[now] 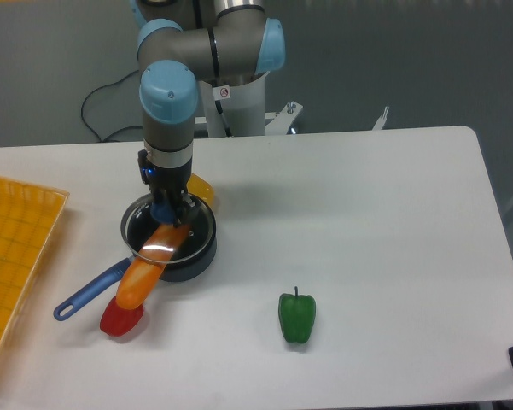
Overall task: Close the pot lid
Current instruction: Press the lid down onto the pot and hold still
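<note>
The dark round pot [190, 259] stands on the white table left of centre, and its blue handle [89, 291] points toward the front left. The glass pot lid [137, 232] lies over the pot's mouth, with glare on its front part. My gripper [165, 210] comes straight down onto the lid's centre and is shut on the small blue knob. A long orange vegetable [142, 274] lies from inside the pot out over its front-left rim, under the lid. I cannot tell whether the lid sits flat.
A red vegetable [119, 319] lies by the orange one's outer end. A yellow piece [202, 185] sits just behind the pot. A green bell pepper [297, 317] stands at the front centre. A yellow mesh tray [13, 248] occupies the left edge.
</note>
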You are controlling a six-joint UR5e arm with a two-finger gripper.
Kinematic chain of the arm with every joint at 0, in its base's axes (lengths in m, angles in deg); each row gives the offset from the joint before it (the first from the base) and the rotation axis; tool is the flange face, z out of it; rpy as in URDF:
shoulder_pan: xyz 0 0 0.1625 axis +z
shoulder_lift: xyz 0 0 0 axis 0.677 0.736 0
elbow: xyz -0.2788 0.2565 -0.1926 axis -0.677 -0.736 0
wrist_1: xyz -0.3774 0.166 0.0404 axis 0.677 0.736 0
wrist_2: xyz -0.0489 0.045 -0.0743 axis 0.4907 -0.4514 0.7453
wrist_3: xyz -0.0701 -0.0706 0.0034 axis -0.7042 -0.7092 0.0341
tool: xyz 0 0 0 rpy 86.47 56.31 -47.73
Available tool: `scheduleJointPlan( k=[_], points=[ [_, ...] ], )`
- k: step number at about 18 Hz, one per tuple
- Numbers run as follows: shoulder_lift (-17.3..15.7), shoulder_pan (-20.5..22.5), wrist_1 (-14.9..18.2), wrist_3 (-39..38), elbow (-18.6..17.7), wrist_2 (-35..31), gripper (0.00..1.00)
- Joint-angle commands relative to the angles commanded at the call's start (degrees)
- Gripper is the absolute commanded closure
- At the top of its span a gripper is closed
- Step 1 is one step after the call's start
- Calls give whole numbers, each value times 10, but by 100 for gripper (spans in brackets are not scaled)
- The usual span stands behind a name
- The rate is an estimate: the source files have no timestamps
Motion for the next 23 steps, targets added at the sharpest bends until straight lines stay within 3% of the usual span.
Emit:
scheduleJointPlan(
  k=[16,23],
  points=[
    [4,-2,0,0,1,0,50],
    [7,-2,-1,1,2,0,43]
  ],
)
